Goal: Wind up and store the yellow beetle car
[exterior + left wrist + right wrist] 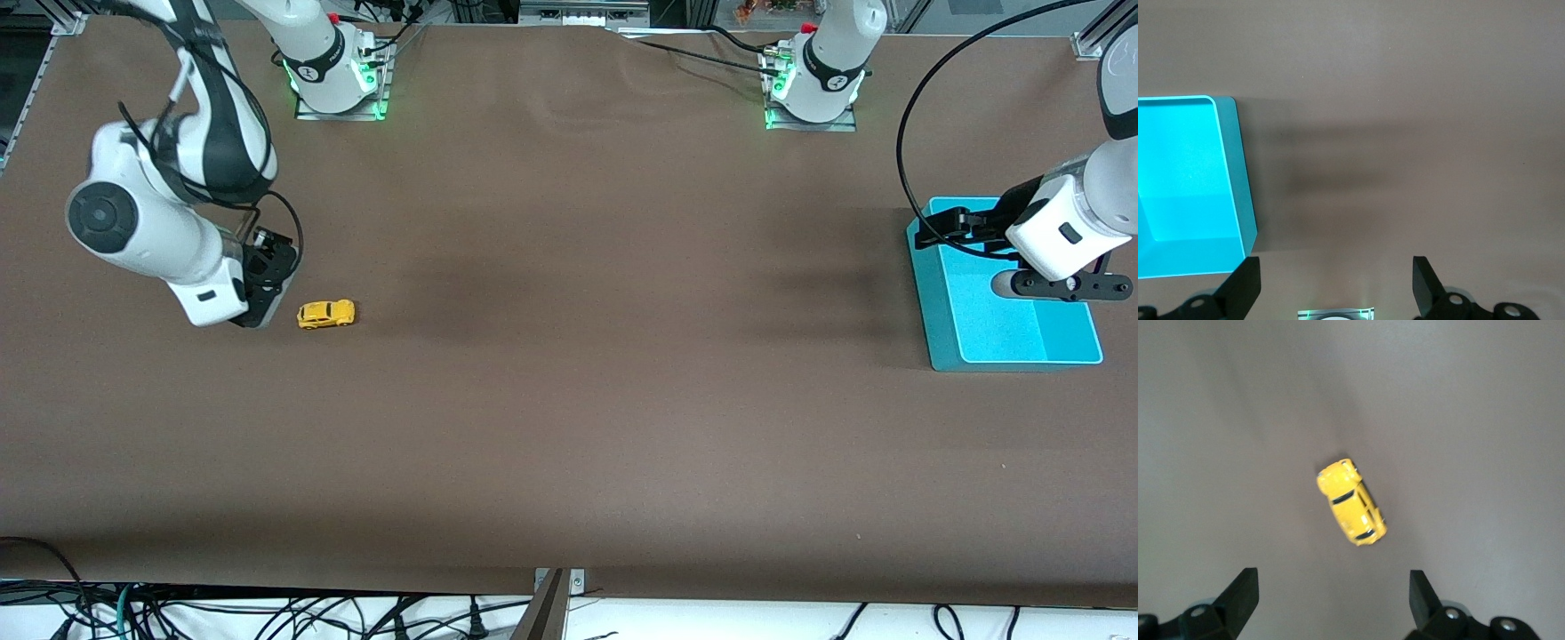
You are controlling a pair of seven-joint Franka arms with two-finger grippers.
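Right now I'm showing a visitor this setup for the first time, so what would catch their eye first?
The yellow beetle car stands out, alone on the brown table at the right arm's end, beside the right gripper, whose fingers are open. Next comes the turquoise bin at the left arm's end, with the open left gripper over it.

Right arm comes from its base, elbow bent high, forearm angled down toward its own end of the counter. Right tool hangs well above the counter, fingers spread wide, nothing between them. Left arm reaches out over its own end of the counter, wrist roughly level, cable looping above it. Left tool points down, fingers also wide apart, holding nothing. Both bases lit green.
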